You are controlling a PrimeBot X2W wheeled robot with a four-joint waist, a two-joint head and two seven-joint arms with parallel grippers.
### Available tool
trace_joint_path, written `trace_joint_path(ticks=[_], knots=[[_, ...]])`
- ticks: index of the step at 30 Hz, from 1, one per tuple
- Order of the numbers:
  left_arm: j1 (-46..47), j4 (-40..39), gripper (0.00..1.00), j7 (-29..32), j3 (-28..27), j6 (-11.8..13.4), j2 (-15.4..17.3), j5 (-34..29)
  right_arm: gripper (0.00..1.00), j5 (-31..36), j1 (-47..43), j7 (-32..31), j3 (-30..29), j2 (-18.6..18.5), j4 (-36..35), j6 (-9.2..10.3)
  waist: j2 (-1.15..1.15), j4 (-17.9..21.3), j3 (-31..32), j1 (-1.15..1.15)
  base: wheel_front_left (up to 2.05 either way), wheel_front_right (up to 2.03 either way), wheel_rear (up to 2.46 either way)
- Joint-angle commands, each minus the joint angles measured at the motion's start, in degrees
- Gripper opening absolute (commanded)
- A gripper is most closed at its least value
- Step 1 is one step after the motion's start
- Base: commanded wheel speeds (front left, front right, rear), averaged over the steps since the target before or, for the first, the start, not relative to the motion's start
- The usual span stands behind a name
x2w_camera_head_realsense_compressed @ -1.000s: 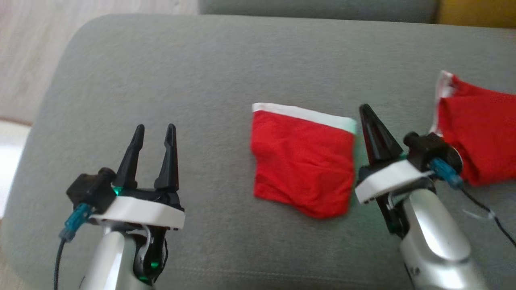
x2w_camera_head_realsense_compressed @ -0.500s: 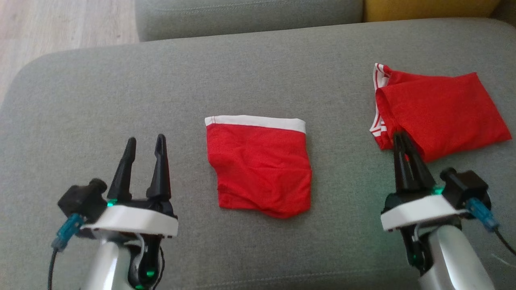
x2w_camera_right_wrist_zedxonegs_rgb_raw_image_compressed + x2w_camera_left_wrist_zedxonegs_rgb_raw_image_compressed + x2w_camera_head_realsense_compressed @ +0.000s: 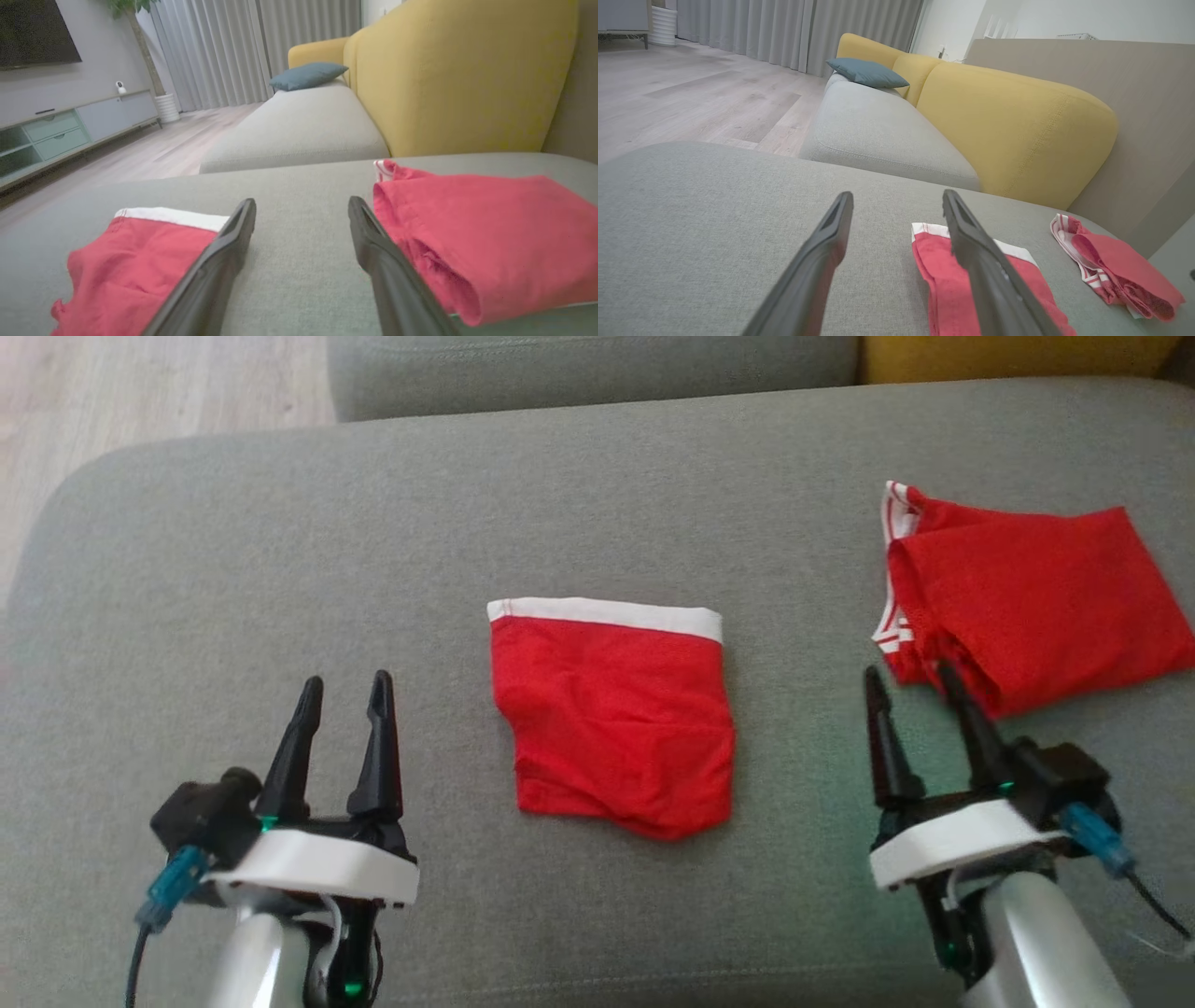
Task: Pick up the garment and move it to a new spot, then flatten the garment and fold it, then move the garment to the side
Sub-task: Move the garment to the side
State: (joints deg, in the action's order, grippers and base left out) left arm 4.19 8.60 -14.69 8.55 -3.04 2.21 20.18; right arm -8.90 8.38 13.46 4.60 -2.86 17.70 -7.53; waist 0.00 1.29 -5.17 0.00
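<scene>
Now, right pincer (image 3: 910,677): spread wide, empty, low over the grey cushion (image 3: 280,551), fingers pointing away from the robot.
Left pincer (image 3: 346,681): likewise spread wide and empty, well off to the right pincer's left, at about the same reach.
Just ahead of the right pincer, slightly to its right: striped garment (image 3: 1027,607), red, loosely folded, near corner right at the outer fingertip; touching or merely close, impossible to tell.
Between the two pincers: waistband garment (image 3: 611,719), red, flat on the cushion, folded to a rough square, white band along the far edge, near hem a little rumpled, clear of both sets of fingers.
Farther out: a second grey seat beyond the cushion, a yellow backrest (image 3: 1017,126) past the striped garment.
Step in hand: probably the pause between folding and the move to the side, with nothing gripped and the waistband garment, judged the task's piece, lying folded in the middle.
Next move: likely calls for swinging the right pincer left onto the nearest edge of the waistband garment, pinching through all layers so the fold holds, then carrying it low towards the side, perhaps with the left pincer on the opposite edge.
</scene>
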Motion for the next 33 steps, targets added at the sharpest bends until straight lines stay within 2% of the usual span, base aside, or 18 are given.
trace_joint_path(ticks=[1, 4, 7, 15, 23, 24, 25, 26, 33], knots=[[3.0, -2.1, 1.0, -0.3, -1.3, -0.2, 0.7, -0.7, 1.0, -0.1, 1.7, -1.2, 2.3, 0.0, -0.7, 0.04, 0.0, -1.0, -0.9, 0.0, 0.0, 0.0, 0.0], [3.5, -1.9, 1.0, -0.3, -0.5, -0.4, 0.7, -0.7, 1.0, -1.8, 2.5, -3.7, 4.3, 0.0, 1.2, 0.04, 0.0, -2.7, -2.2, 0.0, 0.0, 0.0, 0.0], [4.5, -1.1, 1.0, -0.3, 0.4, -0.7, 0.7, -0.5, 1.0, -6.7, 4.3, -6.9, 7.4, 0.0, 4.4, 0.04, 0.0, -5.5, -4.3, 0.0, 0.0, 0.0, 0.0], [6.1, 0.1, 1.0, -0.3, 2.0, -1.3, 0.7, -0.3, 1.0, -11.2, 8.4, -9.9, 8.9, 0.0, 12.3, 0.04, 0.0, -10.8, -7.4, 0.0, 0.0, 0.0, 0.0], [7.0, 0.7, 1.0, -0.3, 2.0, -0.7, 0.7, -0.1, 1.0, -11.0, 12.7, -12.6, 9.4, 0.0, 21.2, 0.04, 0.0, -14.7, -8.9, 0.0, 0.0, 0.0, 0.0], [7.1, 0.7, 1.0, -0.3, 1.9, -0.7, 0.7, -0.1, 0.62, -11.2, 13.1, -12.7, 9.8, 0.0, 21.7, 0.04, 0.0, -14.8, -9.0, 0.0, 0.0, 0.0, 0.0], [7.1, 0.7, 1.0, -0.3, 1.8, -0.6, 0.7, -0.1, 0.02, -11.3, 13.5, -12.6, 10.1, 0.0, 22.2, 0.04, 0.0, -14.9, -9.0, 0.0, 0.0, 0.0, 0.0], [7.0, 0.7, 1.0, -0.3, 1.7, -0.6, 0.7, -0.1, 0.0, -11.1, 14.0, -12.3, 10.4, 0.0, 22.6, 0.04, 0.0, -14.9, -8.9, 0.0, 0.0, 0.0, 0.0], [6.5, 0.6, 1.0, -0.3, 0.7, -0.8, 0.7, -0.7, 0.0, -5.1, 16.4, -8.3, 10.4, 0.0, 23.6, 0.04, 0.0, -11.6, -7.4, 0.0, 0.0, 0.0, 0.0]])
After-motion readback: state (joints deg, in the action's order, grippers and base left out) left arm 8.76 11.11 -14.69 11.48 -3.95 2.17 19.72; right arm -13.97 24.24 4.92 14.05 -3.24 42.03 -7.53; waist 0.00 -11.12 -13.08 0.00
